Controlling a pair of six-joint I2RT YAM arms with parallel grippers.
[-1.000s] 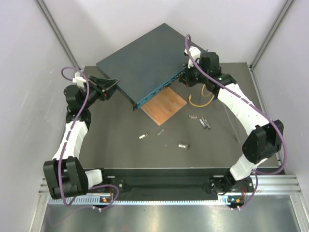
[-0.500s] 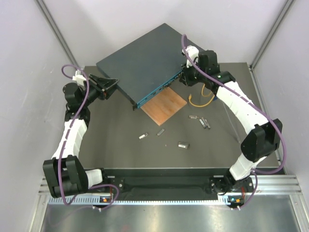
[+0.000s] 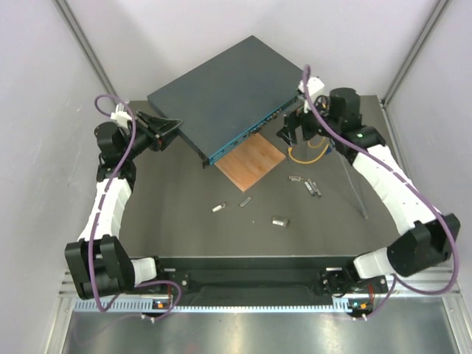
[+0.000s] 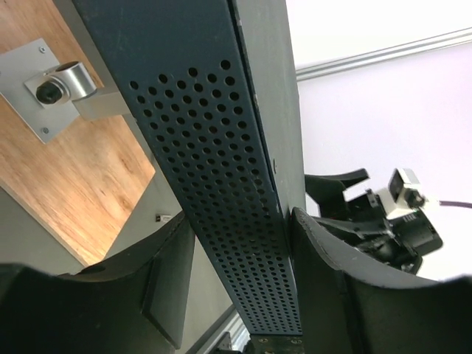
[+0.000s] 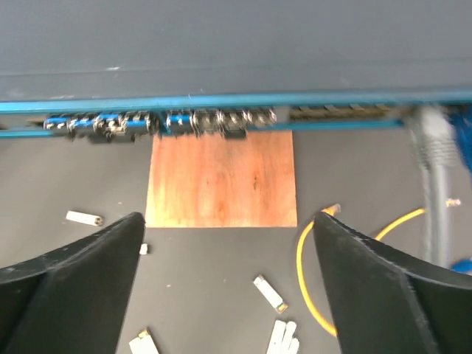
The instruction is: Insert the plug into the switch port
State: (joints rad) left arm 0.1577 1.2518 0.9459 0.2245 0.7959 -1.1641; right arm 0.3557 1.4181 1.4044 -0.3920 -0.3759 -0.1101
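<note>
Top external view showed the switch [image 3: 221, 96] held up askew toward 12 o'clock above the table [image 3: 169, 221], its dark top upward and its teal socket face turned toward 5 o'clock; a wooden square [image 3: 252, 164] lay at 5 o'clock from that face, its far edge under the switch; the left gripper [image 3: 168, 130] stood at 9 o'clock of the switch, on the middle of its left side edge; the right gripper [image 3: 293, 133] hung at 3 o'clock of the switch, near the right end of the teal face but apart from it; a yellow cable [image 3: 310, 155] curled on the table at 5 o'clock of that gripper; small connectors [image 3: 313, 186] lay scattered from 6 to 3 o'clock of the wooden square.

Left wrist view had the left gripper's fingers [image 4: 324, 280] on either side of the switch's perforated side wall and pressed against it, so the jaws were clamped on the switch at a middling width; a metal bracket [image 4: 59, 85] sat on the wooden square at 10 o'clock.

Right wrist view showed the right gripper's fingers spread wide with nothing between them; the teal face ran across at 12 o'clock; a blurred grey plug [image 5: 431, 140] stood against that face at 2 o'clock, its lead dropping toward 4 o'clock; whether it was seated in a socket could not be told.
</note>
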